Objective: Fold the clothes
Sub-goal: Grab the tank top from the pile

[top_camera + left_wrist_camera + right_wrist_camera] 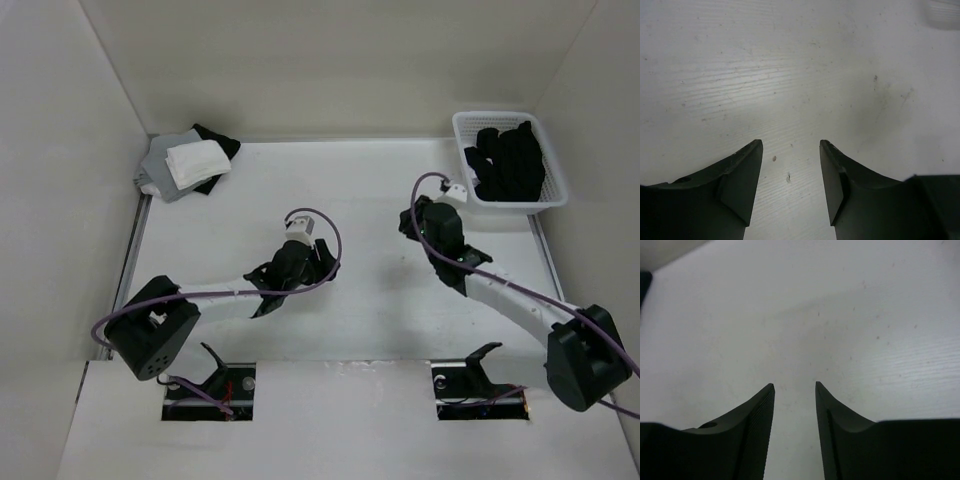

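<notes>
Clothes (pixel 508 160) lie heaped in the basket (pixel 458 130); left gripper (pixel 790 145) and right gripper (pixel 794 386) gape empty, so a grab may snag several.

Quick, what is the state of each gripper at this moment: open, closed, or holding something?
Left gripper: open, holding nothing.
Right gripper: open, holding nothing.

Two arms (pixel 215 300) of white links, black joints, purple cables (pixel 338 252), left hand (pixel 791 144), right hand (pixel 794 385) black, wedge-fingered.
</notes>
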Controlling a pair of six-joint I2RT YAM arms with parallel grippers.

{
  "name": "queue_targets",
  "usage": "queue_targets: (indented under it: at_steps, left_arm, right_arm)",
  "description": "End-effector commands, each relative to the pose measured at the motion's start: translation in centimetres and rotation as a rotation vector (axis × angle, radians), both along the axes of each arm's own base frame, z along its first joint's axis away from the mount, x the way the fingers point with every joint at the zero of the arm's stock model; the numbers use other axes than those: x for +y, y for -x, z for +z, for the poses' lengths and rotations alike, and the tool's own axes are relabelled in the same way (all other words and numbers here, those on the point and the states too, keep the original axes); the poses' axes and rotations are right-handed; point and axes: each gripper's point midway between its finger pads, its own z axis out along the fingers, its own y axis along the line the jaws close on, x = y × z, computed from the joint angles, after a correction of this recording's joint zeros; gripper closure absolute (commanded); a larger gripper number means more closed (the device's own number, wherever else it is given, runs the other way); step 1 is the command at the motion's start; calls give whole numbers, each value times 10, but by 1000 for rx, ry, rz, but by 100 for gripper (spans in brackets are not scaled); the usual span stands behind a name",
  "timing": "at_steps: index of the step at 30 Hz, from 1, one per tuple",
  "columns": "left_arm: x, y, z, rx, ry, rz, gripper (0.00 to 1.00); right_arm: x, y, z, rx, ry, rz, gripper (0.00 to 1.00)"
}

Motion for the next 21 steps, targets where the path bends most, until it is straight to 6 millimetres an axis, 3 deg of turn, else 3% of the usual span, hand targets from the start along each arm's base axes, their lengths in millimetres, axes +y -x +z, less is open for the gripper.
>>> queue_targets:
  at_steps: [1, 6, 10, 16, 21]
  left_arm:
    - [-12, 6, 27, -98, 79, -53, 52]
    - [-9, 9, 29, -120, 92, -56, 52]
    - [-5, 10, 37, -145, 119, -57, 55]
    - [1, 2, 25, -121, 115, -34, 55]
    - [-1, 1, 17, -108, 112, -35, 55]
  right_arm:
    - [-32, -21, 78, -143, -44, -111, 64]
    - [-91, -42, 110, -177, -30, -257, 91]
    - [-157, -79, 114, -131, -1, -415, 99]
    - [-233, -150, 93, -63, 12, -555, 97]
    - [-283, -205, 57, 23, 56, -609, 72]
